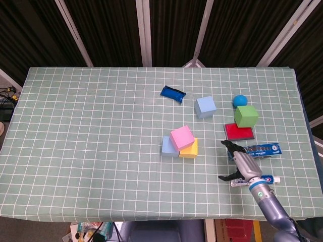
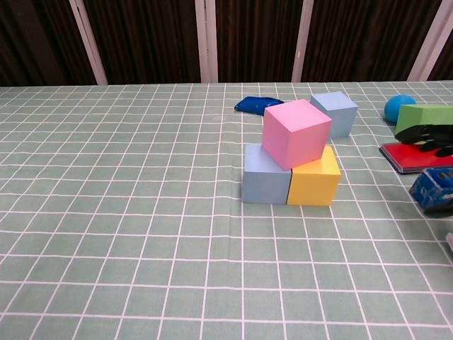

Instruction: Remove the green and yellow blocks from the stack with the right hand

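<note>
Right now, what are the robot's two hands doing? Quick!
Left hand: not in view.
Right hand: open, fingers spread, holding nothing.

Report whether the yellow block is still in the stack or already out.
Still in. The yellow block sits on the table against the blue-grey block, with the pink block tilted on top of both.

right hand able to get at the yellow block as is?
Probably not cleanly: the pink block rests tilted on the yellow block. Its right side looks free toward the open right hand.
</note>
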`<state>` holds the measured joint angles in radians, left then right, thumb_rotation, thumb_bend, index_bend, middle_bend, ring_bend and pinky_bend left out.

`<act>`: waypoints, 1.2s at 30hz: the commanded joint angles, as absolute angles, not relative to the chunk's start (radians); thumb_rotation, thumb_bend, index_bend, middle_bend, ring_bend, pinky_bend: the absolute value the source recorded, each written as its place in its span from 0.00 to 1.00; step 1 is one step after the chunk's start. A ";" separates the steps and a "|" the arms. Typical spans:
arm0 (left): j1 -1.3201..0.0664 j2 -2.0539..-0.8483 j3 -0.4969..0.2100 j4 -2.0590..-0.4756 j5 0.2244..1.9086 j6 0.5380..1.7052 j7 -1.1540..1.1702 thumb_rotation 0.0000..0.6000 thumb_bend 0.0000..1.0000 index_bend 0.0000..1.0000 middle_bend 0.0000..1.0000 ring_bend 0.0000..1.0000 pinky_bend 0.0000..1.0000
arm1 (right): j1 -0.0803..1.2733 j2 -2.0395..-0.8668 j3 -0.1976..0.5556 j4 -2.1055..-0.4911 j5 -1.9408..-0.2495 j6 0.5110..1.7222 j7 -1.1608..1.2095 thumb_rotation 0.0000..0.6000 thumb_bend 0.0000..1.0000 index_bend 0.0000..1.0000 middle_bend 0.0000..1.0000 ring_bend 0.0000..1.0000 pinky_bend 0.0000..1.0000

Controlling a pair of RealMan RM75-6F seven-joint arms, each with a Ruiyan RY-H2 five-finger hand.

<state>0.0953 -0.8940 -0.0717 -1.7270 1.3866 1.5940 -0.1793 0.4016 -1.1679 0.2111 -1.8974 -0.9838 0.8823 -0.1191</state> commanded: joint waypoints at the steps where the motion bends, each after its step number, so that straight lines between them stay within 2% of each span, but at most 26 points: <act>1: 0.094 -0.893 -0.072 -1.727 1.385 1.591 -0.180 1.00 0.26 0.14 0.00 0.00 0.00 | 0.430 -1.217 0.203 -1.895 -0.944 0.907 -0.148 1.00 0.12 0.00 0.00 0.00 0.00; 14: 0.091 -0.884 -0.078 -1.721 1.373 1.581 -0.205 1.00 0.26 0.14 0.00 0.00 0.00 | 0.521 -1.370 0.222 -1.861 -0.792 1.053 -0.303 1.00 0.12 0.00 0.00 0.00 0.00; 20: 0.091 -0.883 -0.078 -1.721 1.372 1.580 -0.208 1.00 0.26 0.14 0.00 0.00 0.00 | 0.553 -1.409 0.232 -1.842 -0.738 1.071 -0.336 1.00 0.12 0.00 0.00 0.00 0.00; 26: 0.092 -0.883 -0.080 -1.720 1.369 1.581 -0.214 1.00 0.26 0.14 0.00 0.00 0.00 | 0.587 -1.447 0.251 -1.805 -0.676 1.056 -0.338 1.00 0.12 0.00 0.05 0.00 0.00; 36: 0.093 -0.877 -0.084 -1.714 1.362 1.579 -0.235 1.00 0.26 0.14 0.00 0.00 0.00 | 0.641 -1.571 0.301 -1.700 -0.604 1.141 -0.367 1.00 0.12 0.04 0.09 0.02 0.00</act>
